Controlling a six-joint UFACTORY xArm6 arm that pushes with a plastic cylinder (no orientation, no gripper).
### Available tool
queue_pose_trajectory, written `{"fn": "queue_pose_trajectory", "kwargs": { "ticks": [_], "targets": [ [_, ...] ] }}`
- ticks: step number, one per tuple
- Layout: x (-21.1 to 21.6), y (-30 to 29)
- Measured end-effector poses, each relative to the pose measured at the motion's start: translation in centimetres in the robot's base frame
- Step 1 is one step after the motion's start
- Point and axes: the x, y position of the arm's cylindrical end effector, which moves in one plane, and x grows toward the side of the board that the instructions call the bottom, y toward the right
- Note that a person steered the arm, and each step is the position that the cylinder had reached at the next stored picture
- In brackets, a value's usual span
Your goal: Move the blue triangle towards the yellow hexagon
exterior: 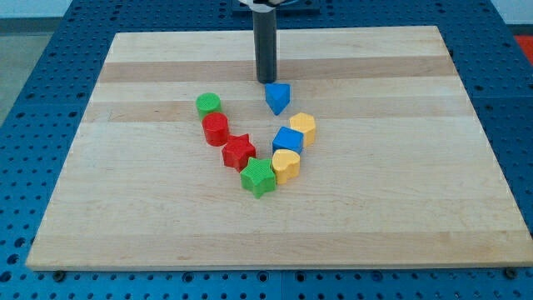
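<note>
Blue pegboard surrounds a pale wooden counter (400,208) that carries every block. At the task's centre, the blue triangle (278,97) lies above the middle of the counter, apart from the other blocks. The yellow hexagon (303,127) sits near it, toward the view's lower right. My tip (266,81) rests just beside the triangle, on its upper-left side. That position places the triangle between tip and hexagon, so a push toward the lower right would likely carry it to the target. No fingers exist on this rod, so there is no spread or pinch to report.

Outward from the hexagon, a blue cube (286,140) touches it, and a yellow heart (286,165) lies below the cube. A green star (259,177), red star (239,152), red cylinder (215,129) and green cylinder (208,104) continue the curve up the view's left.
</note>
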Motion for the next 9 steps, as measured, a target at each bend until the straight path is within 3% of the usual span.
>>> {"fn": "queue_pose_trajectory", "kwargs": {
  "ticks": [2, 5, 9],
  "targets": [
    [0.0, -1.3],
    [4.8, 0.5],
    [4.0, 2.6]
  ]
}}
